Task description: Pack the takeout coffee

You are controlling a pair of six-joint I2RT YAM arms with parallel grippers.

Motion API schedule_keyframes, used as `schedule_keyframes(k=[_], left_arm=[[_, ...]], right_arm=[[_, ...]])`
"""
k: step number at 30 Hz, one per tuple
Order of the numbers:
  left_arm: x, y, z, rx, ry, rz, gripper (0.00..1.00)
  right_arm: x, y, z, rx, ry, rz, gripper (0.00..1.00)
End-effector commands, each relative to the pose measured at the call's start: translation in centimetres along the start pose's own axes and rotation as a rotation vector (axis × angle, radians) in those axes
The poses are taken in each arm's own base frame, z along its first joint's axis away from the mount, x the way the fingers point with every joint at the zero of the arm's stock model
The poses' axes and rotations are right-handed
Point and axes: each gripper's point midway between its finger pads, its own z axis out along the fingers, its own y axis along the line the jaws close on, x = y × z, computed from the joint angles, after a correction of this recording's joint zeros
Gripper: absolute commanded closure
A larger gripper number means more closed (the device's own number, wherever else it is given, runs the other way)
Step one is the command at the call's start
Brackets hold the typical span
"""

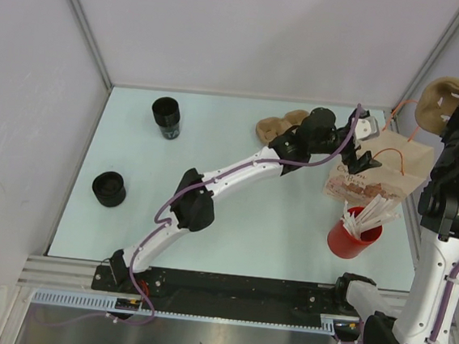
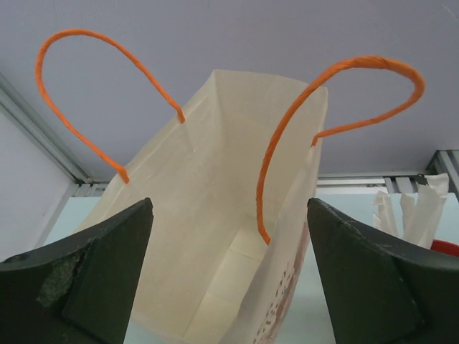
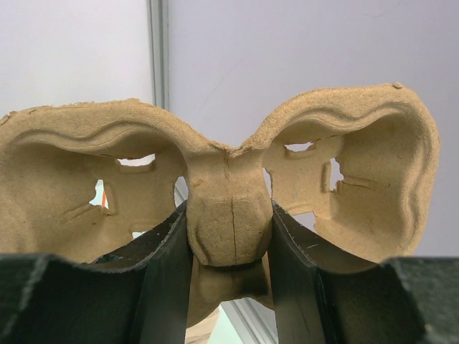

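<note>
Upper right, the right hand [image 3: 231, 240] pinches the cup tray [image 1: 442, 96] by its middle post; the left hand [image 2: 228, 236], spread wide, faces the bag [image 2: 204, 208], probably to steady it.

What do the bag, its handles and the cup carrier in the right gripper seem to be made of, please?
The bag looks like matte cream paper: it has sharp fold creases and thin, stiff walls. Its handles seem to be orange paper cord, though any twist is hard to confirm. The cup carrier appears to be moulded pulp fibre: rough, tan and matte, with soft rounded edges.
</note>
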Motion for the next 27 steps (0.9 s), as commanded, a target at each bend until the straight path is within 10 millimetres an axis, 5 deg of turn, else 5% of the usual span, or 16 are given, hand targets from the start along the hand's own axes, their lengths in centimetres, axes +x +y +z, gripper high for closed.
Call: schedule_keyframes(k=[1,6,14,19,21,27], left_arm=[[-5.7,0.5,0.5,-0.041,-0.166,0.123,0.09],[-6.1,-0.5,0.9,-0.016,-0.183,0.129,0.22],[-5.4,-1.3,1.2,-0.005,-0.152,0.133,0.70],[-6.7,1.1,-0.1,-0.139,-0.101,0.167,0.99],[-6.2,2.5,-1.0,-0.212,-0.040,0.190,1.00],[-9.3,6.4,-6.0,-0.383,0.036,0.210,1.00]], right_arm=[[-0.6,0.1,-0.1,-0.010,-0.024,0.032,0.58],[-0.3,0.5,0.1,-0.022,-0.018,0.030,0.58],[-0.1,0.9,0.4,-0.037,-0.012,0.033,0.57],[0.1,1.3,0.7,-0.051,-0.007,0.032,0.57],[0.1,1.5,0.8,-0.059,-0.005,0.029,0.57],[0.5,2.5,1.7,-0.094,0.012,0.019,0.57]])
